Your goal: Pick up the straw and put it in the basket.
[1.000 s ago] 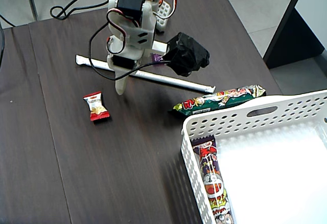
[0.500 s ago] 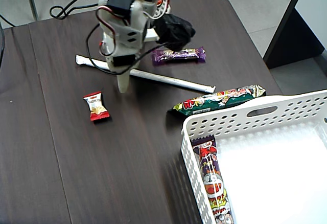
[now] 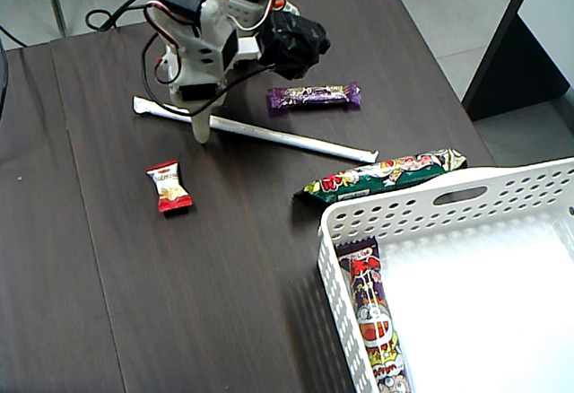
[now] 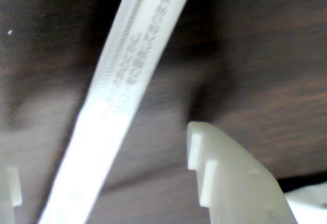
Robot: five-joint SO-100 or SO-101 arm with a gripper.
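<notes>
Relative to the frame one second earlier, the arm has shifted left and toward the table's far edge in the fixed view, uncovering the purple candy bar [image 3: 314, 97] that it hid before. The gripper [image 3: 203, 131] points straight down, tip at the table, directly over the straw [image 3: 254, 131]. In the wrist view the fingers [image 4: 225, 178] stand spread apart, one on each side of the straw [image 4: 122, 91], with a gap on both sides; nothing is pinched. Above the gripper, the wrist and upper links rise steeply toward the top edge of the fixed view, wires looped along them, with a black-wrapped block [image 3: 291, 41] on the right side.

The straw lies flat on the dark table [image 3: 108, 276], long axis running from upper left to lower right in the fixed view, its right end near the green snack bar [image 3: 384, 176]. The basket [image 3: 430, 205] sits at lower right, well apart from the straw. A red candy [image 3: 169, 187] lies below the gripper.
</notes>
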